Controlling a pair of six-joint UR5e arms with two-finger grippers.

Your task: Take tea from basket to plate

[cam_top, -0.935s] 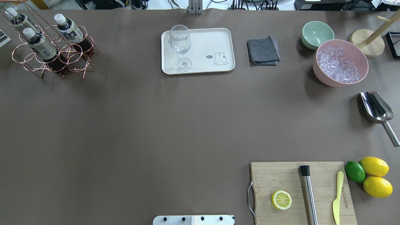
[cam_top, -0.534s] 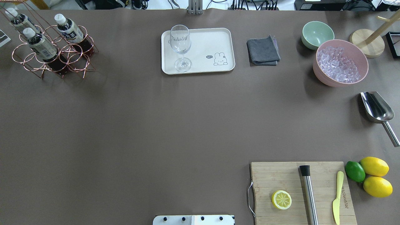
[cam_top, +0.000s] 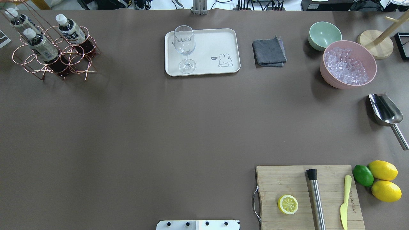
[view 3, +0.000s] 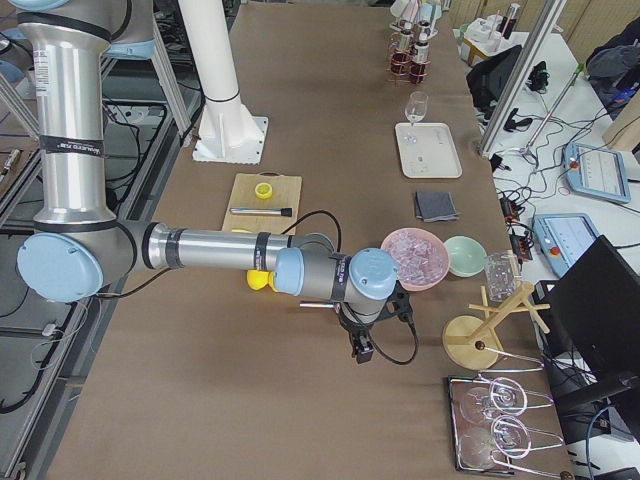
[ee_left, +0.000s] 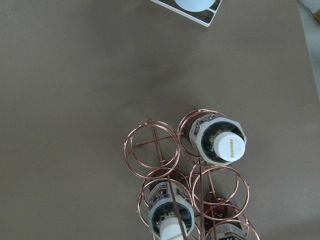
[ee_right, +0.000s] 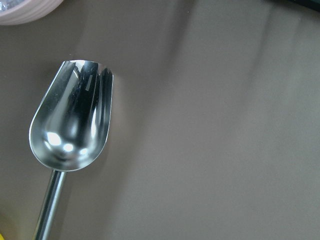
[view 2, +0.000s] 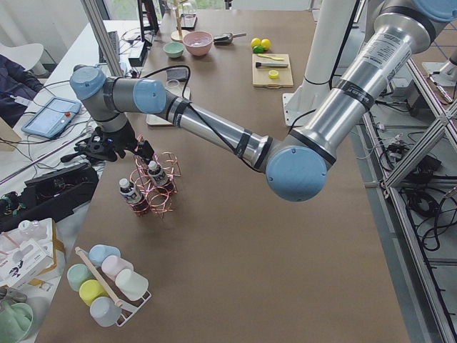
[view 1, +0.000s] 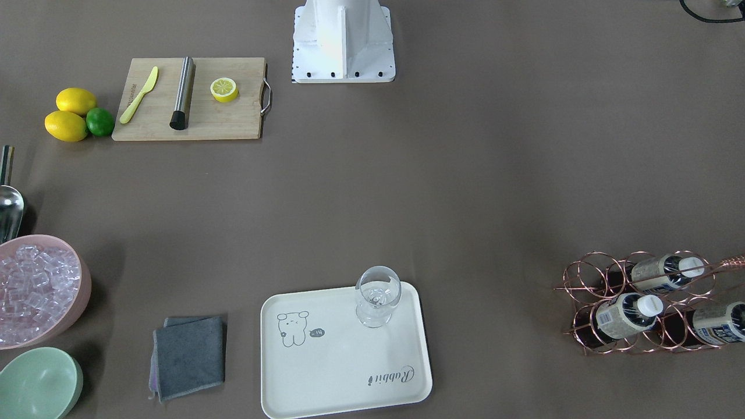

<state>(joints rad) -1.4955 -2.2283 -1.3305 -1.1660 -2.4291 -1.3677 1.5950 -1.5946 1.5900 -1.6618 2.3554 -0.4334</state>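
Observation:
Three tea bottles stand in the copper wire basket (cam_top: 75, 62) at the table's far left: one (cam_top: 43, 48), one (cam_top: 72, 32), one (cam_top: 19, 20). The left wrist view looks straight down on the basket (ee_left: 150, 147) and two white caps (ee_left: 230, 147). The cream plate (cam_top: 217, 41) lies at the back middle, at the bottom of the front-facing view (view 1: 326, 372). My left gripper (view 2: 111, 148) hangs over the basket's far side; it is open. My right gripper (view 3: 362, 348) hangs above the metal scoop (ee_right: 70, 125); I cannot tell its state.
A wine glass (cam_top: 184, 48) stands on the plate's left part. To the right are a grey cloth (cam_top: 269, 51), a green bowl (cam_top: 324, 34), a pink bowl of ice (cam_top: 348, 64) and the scoop (cam_top: 385, 110). A cutting board (cam_top: 306, 195) with lemon half, muddler and knife lies front right.

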